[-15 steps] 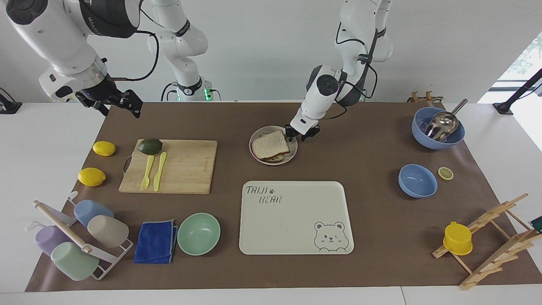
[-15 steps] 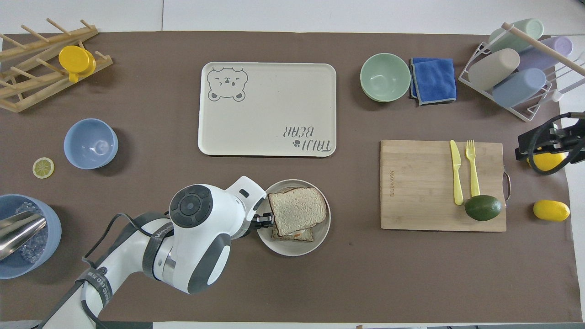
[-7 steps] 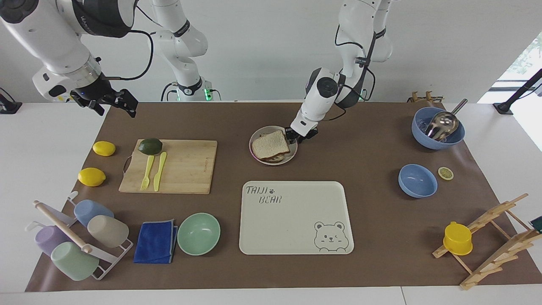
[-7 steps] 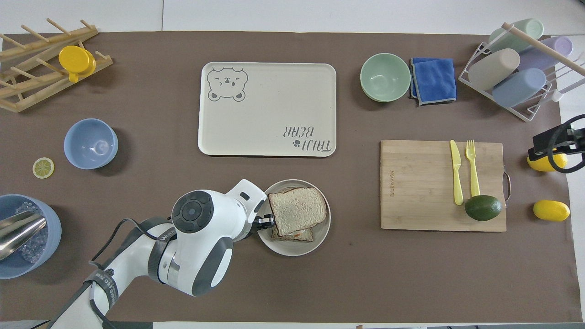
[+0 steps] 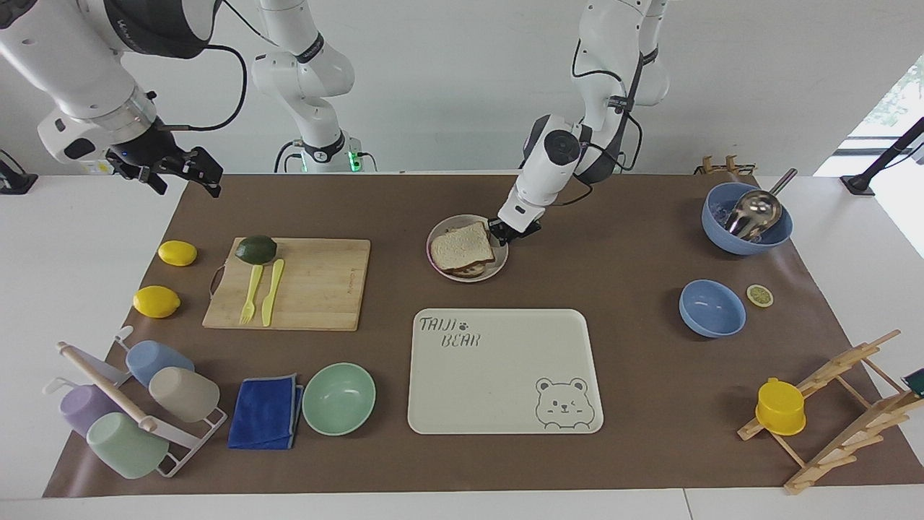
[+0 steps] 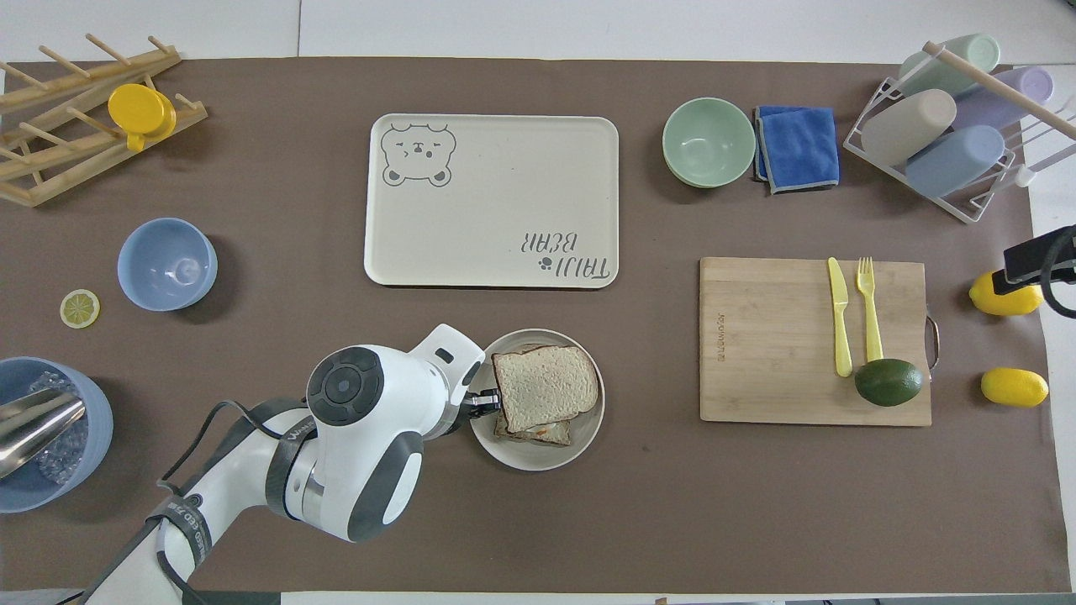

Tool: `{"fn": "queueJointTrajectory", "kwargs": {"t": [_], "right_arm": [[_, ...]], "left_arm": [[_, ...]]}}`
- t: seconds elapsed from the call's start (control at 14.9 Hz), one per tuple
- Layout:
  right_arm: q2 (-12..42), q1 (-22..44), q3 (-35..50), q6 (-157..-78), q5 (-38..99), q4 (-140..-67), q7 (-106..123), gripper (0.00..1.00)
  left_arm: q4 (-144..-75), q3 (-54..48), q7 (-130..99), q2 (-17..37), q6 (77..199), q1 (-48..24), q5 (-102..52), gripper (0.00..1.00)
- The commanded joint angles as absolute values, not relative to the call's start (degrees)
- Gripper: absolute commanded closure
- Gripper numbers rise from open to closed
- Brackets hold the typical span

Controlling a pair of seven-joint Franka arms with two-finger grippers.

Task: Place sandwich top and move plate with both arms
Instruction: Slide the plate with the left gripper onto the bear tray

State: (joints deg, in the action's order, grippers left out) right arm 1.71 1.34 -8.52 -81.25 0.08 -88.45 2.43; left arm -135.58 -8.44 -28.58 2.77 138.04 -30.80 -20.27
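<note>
While you look down at the brown mat, you can see the plate (image 6: 536, 447) near the robots' edge, about halfway along it, and it holds a sandwich with the sandwich top (image 6: 545, 388) lying on it, a bit crooked over the slice below. Your left gripper (image 5: 503, 232) is down at the plate's rim on the side toward the left arm's end, and its jaws are pressed together, pinching the rim of the plate. Your right gripper (image 5: 182, 165) hangs in the air over the mat at the right arm's end, about midway between the robots' edge and the far edge, and its jaws are spread wide with nothing in them. You have a big cream tray (image 6: 492, 202) farther from the robots than the plate, with nothing on it. The green bowl (image 6: 708, 141) beside the blue cloth (image 6: 797, 147) has nothing inside. The small blue bowl (image 6: 166, 264) has nothing in it too. The big blue bowl (image 5: 746, 218) at the left arm's end holds a shiny metal scoop (image 5: 755, 209). The wooden board (image 6: 814, 340) carries a yellow knife (image 6: 838, 317), a yellow fork (image 6: 868, 307) and an avocado (image 6: 888, 382).
</note>
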Motion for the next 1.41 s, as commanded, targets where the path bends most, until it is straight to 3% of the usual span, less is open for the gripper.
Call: {"fn": "queueJointTrajectory", "kwargs": {"t": [0.0,0.27,0.61,0.94,1.35], "right_arm": [[1.2,2.0,-8.9,-81.4,1.2,-88.4,2.3,0.00],[1.2,2.1,-8.7,-81.3,1.7,-88.4,2.1,0.00],[1.2,2.1,-8.4,-81.4,1.2,-88.5,2.3,0.00],[1.2,2.1,-8.3,-81.4,1.0,-88.5,2.3,0.00],[1.1,2.1,-8.2,-81.4,1.0,-88.4,2.3,0.00]], "left_arm": [[-134.3,-8.1,-27.9,3.3,136.7,-29.1,-21.0,1.00],[-130.4,-8.2,-27.9,2.8,132.1,-26.6,-21.2,1.00],[-120.4,-8.0,-25.5,4.4,125.3,-22.8,-23.2,1.00],[-106.4,-7.8,-25.0,13.0,120.9,-16.4,-22.9,1.00],[-88.5,-7.5,-25.0,28.5,119.8,-13.6,-21.4,1.00]]}}
